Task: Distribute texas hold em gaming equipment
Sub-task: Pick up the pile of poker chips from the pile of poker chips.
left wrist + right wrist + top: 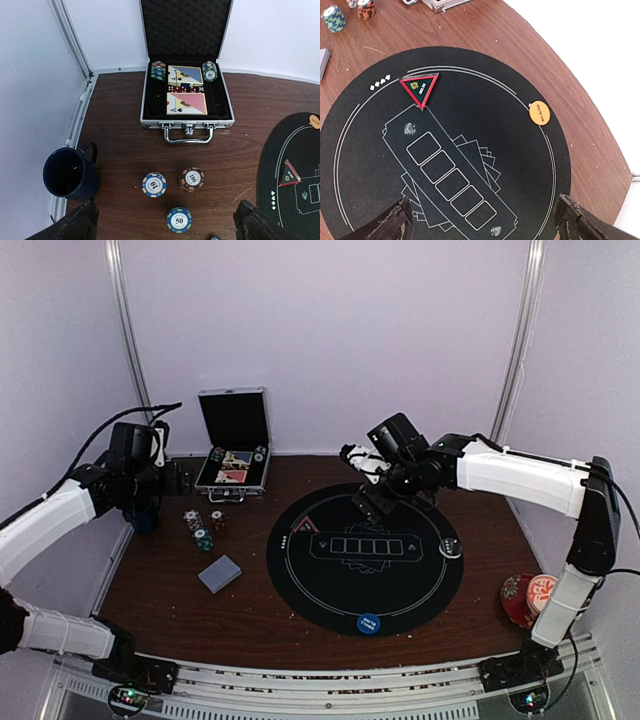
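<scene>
A round black poker mat (pixel 420 590) lies mid-table. On it are a red triangle marker (pixel 420 88), an orange button disc (pixel 539 113) and a blue button disc (pixel 369 622). My right gripper (pixel 483 200) hovers open over the mat's printed card boxes, holding nothing. Left of the mat stand three poker chip stacks marked 10 (pixel 154 184), 100 (pixel 191 179) and 50 (pixel 179 220). A grey-blue deck of cards (pixel 220 573) lies in front of them. My left gripper (pixel 166 205) hangs open above the chips, empty.
An open aluminium case (pixel 186 120) with more chips and cards sits at the back left. A dark blue mug (pixel 70 172) stands by the left wall. A red floral cup and saucer (pixel 520 598) rest at the right edge, beside my right arm.
</scene>
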Available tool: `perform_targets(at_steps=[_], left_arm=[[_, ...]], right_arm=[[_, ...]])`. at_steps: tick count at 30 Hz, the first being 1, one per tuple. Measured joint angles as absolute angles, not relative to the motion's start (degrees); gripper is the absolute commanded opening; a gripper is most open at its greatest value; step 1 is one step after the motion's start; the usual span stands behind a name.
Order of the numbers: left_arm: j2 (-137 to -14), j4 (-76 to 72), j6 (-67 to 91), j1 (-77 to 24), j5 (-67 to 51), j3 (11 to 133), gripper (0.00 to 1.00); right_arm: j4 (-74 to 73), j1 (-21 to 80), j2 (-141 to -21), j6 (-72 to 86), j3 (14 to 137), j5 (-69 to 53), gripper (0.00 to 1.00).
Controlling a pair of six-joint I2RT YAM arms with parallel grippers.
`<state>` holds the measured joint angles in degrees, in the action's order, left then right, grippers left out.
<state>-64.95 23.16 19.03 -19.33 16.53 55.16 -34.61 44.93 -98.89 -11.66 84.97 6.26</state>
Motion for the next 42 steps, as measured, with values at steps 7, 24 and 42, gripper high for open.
perform_targets(at_steps=[7, 24, 42], left_arm=[[-79.13, 27.9, 19.18, -19.25, 16.95, 63.75, 0.98], [-90.02, 30.0, 17.98, -12.62, 9.37, 65.45, 0.98], [-95.92, 29.5, 18.61, -11.66, 7.03, 64.82, 0.97]], right_arm=[[-30.65, 44.82, -96.77, -11.11, 82.59, 7.27, 1.0], [-24.51, 43.68, -95.48, -10.07, 80.34, 12.38, 1.0], [-24.12, 38.81, -95.59, -10.0, 79.85, 12.25, 1.0]])
